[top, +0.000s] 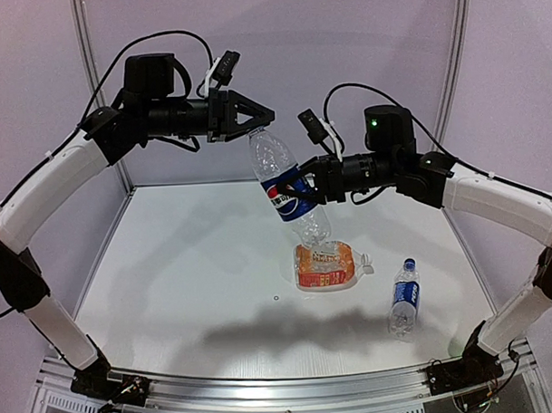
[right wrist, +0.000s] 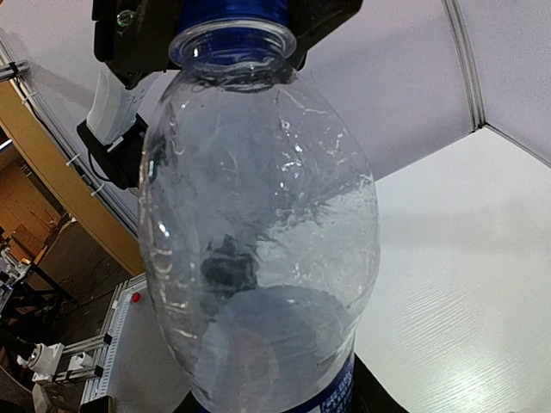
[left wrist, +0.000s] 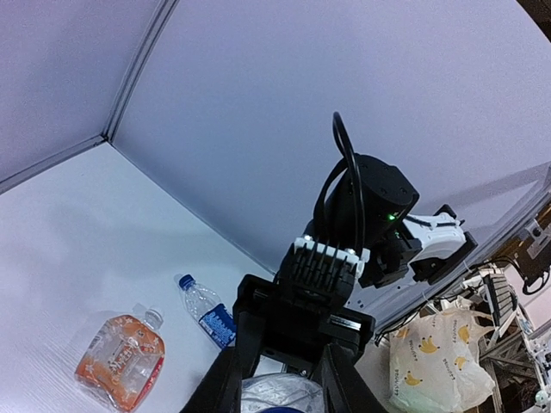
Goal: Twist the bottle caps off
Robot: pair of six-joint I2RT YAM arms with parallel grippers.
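Both arms are raised and reach inward, their tips nearly meeting.

The left arm (top: 53,183) rises from its near-left base, bends at the elbow and runs level toward the right on the far side. The left gripper (top: 255,126) points right with its jaws closed on the blue cap (right wrist: 232,10). The right arm (top: 503,203) climbs from the near-right base and reaches left, a little lower. The right gripper (top: 310,194) is clamped around the labelled middle of the tilted bottle (top: 276,161), just below and right of the left gripper.
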